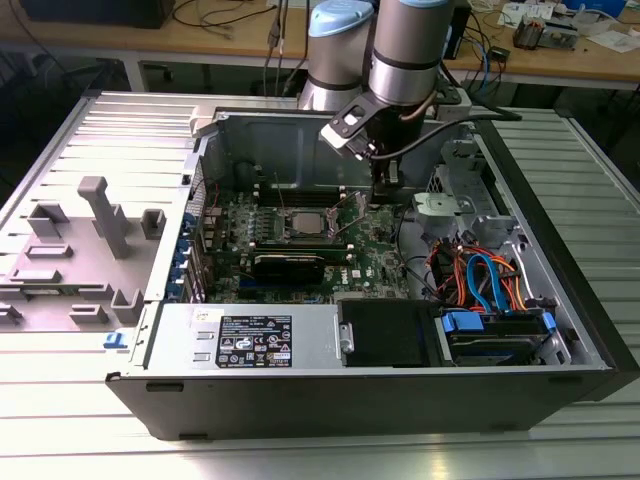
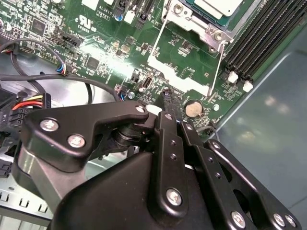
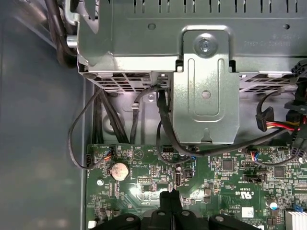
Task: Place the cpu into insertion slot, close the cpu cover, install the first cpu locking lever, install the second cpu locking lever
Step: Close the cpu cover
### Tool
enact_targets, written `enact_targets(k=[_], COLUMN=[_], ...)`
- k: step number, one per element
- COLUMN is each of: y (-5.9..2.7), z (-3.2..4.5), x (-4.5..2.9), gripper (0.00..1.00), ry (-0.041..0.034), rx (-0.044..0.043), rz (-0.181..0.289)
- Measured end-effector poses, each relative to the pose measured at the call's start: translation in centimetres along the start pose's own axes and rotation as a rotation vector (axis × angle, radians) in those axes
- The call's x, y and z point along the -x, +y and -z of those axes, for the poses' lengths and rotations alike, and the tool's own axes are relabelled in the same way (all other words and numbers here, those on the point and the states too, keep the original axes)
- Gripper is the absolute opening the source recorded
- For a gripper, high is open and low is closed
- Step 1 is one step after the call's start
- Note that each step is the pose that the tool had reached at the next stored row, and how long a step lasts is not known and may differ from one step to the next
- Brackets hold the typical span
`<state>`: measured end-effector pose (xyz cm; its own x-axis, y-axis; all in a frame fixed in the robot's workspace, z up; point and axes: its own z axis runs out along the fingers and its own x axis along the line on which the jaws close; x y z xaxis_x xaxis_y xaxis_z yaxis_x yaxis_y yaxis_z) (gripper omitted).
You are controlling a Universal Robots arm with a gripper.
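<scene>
One claw (image 2: 167,96) is over one green board (image 2: 96,43). Just beside the claw's tip there is one round coin cell (image 2: 193,109). Farther from the claw are one cpu (image 2: 216,5), two thin wire levers (image 2: 219,67) and, past them, four long black memory slots (image 2: 264,33). On the claw's other side, well apart, there is one grey metal bracket (image 3: 206,86).

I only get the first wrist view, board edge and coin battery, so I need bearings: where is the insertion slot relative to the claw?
Observer: In the exterior view the insertion slot lies to the exterior view's left of the claw, apart from it.
Operator: Is the cpu in?
Observer: Yes; the second wrist view shows the cpu, silver top up, inside the slot.
Operator: And the cover?
Observer: There the cpu cover appears to lie flat around it.
</scene>
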<state>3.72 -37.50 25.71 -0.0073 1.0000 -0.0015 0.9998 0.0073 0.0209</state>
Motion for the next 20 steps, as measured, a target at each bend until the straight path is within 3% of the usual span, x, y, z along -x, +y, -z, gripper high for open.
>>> enact_targets(k=[7, 20], y=[0.00, -0.48], z=[-0.69, -0.72], x=[0.00, 0.00], gripper=[0.11, 0.11], ry=[0.0000, 0.0000], rx=[-0.0088, -0.0109], rz=[0.000, 0.000])
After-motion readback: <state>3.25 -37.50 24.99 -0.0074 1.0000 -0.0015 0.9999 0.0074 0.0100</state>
